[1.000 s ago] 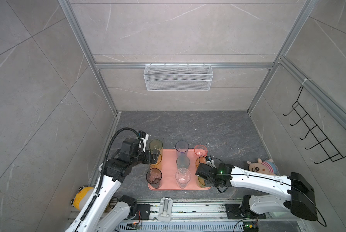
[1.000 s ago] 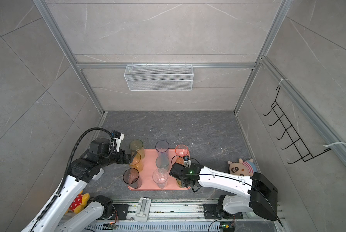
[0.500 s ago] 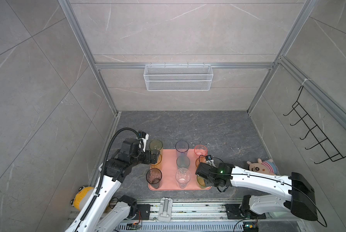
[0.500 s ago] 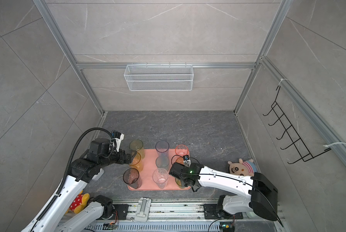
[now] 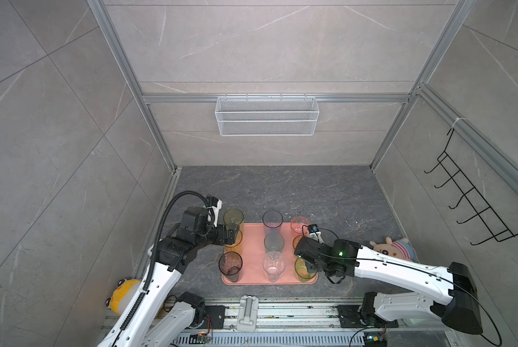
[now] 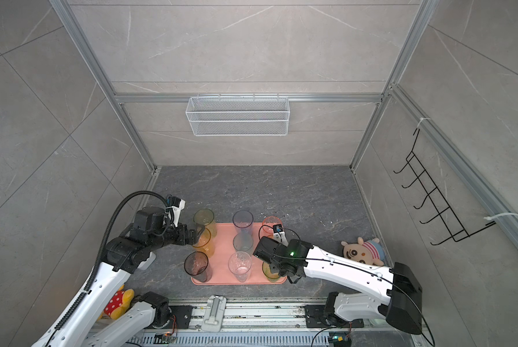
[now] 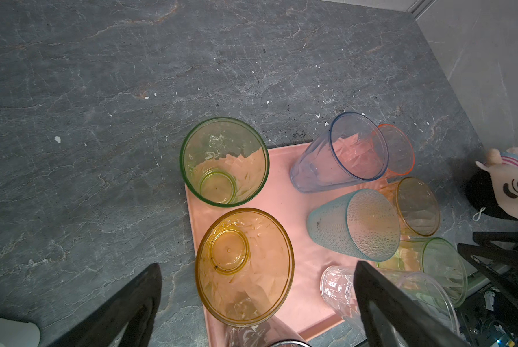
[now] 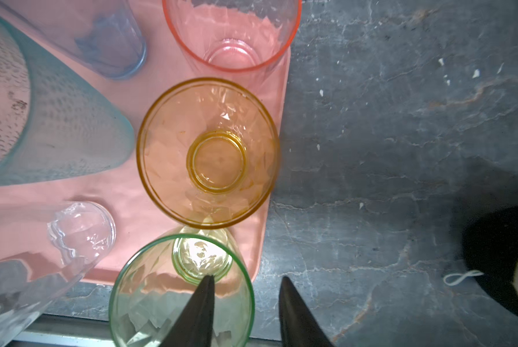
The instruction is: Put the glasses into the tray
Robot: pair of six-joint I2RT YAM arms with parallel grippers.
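Right pincer [image 8: 248,278]: jaws part open, wider than a second ago. One finger [image 8: 202,303] dips inside the short green see-through tumbler [image 8: 149,300] and the other stands outside its rim. The glass wall sits in the gap and neither finger is seen pressing it, so nothing is gripped. The arm is a little higher than a second ago. This tumbler stands upright in the near right corner of the flat salmon-pink rectangular tray [image 8: 131,204], just beside the short amber see-through tumbler [image 8: 208,153]. The short pink see-through tumbler [image 8: 230,36] is beyond that.

Left pincer [image 7: 257,264]: unchanged, jaws at full spread. It straddles the tall amber see-through tumbler [image 7: 244,267] without contact and holds nothing. The tall yellow-green see-through tumbler [image 7: 223,162] is just past it at the tray's far left corner. The smoky grey see-through tumbler [image 5: 230,266] is on the near side.

Middle column, far to near: blue-grey see-through tumbler [image 5: 272,222], dimpled teal see-through tumbler [image 5: 273,241], clear see-through tumbler [image 5: 273,264]. All nine stand upright on the tray, three rows of three, same spots as before.

The tray lies on the dark grey stone tabletop [image 5: 281,192], by its near edge. Off the tray: plush toy with striped cap [image 5: 391,248] at right, yellow plush toy [image 5: 122,296] at left by the arm base. White wire mesh basket [image 5: 266,115] on the back wall.
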